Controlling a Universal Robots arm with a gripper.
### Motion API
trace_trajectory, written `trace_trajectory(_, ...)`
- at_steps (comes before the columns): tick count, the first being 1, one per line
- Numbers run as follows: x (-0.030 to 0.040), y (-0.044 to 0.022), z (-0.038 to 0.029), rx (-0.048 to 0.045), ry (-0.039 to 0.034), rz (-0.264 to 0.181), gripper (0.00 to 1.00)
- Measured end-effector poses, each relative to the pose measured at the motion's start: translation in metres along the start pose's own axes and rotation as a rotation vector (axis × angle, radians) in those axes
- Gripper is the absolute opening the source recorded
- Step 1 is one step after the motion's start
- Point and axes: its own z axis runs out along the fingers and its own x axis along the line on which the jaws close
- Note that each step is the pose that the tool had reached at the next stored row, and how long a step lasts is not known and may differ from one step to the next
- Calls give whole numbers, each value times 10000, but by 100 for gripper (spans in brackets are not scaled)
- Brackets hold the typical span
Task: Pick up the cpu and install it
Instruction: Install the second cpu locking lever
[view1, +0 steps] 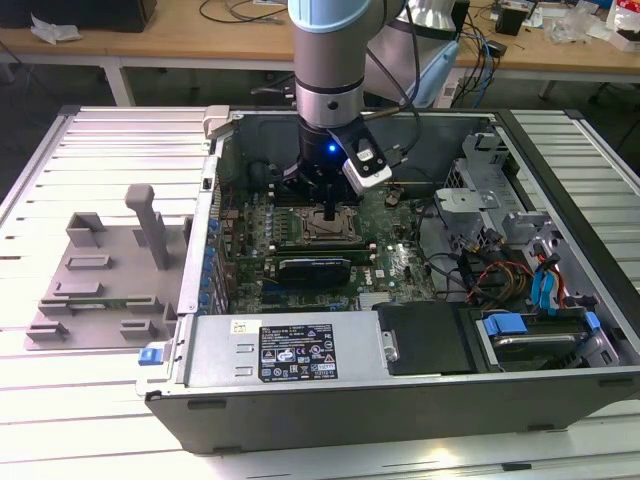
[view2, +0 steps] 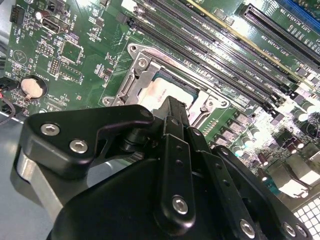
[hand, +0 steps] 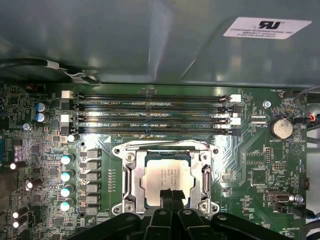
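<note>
CPU (view1: 330, 222) first: in the exterior view it lay deep inside the open computer case (view1: 420, 400), in the socket on the green motherboard (view1: 400, 260). The arm stood straight over it, and the end effector (view1: 331, 208) pointed down right at the chip. Off to the exterior view's left, a grey fixture (view1: 100, 280) sat on the slatted desk (view1: 60, 160).

In the first wrist view, the cpu (hand: 167, 172) sat flat in the silver socket frame (hand: 131, 175), with its shiny top showing. The end effector (hand: 171, 195) had its two black fingertips (hand: 166, 196) pressed close together, with no gap to see. The tips were over the near edge of the chip, touching it or just above it. I could not tell which. They held nothing.

In the second wrist view, the end effector (view2: 175, 107) reached down to the cpu (view2: 167, 92), and its closed black tips showed in front of it.

I think the chip is light, thin and stiff. Its metal top looks slippery, and the tiny parts under it could break easily. The side edges look like the safest place to hold it.
</note>
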Motion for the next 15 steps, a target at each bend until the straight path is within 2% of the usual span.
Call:
trace_trajectory(1, -5, 1, -66, -1, 0, 0, 11)
trace_trajectory(2, -6, -1, -79, -3, -2, -1, 11)
trace_trajectory(5, -6, -102, -81, 3, 0, 0, 11)
trace_trajectory(8, -5, -143, -82, 12, 2, -1, 11)
trace_trajectory(10, -5, -158, -89, 20, 3, 0, 11)
trace_trajectory(13, -10, -162, -141, 17, 2, -1, 11)
trace_trajectory(15, -11, -168, -152, 16, 1, -3, 11)
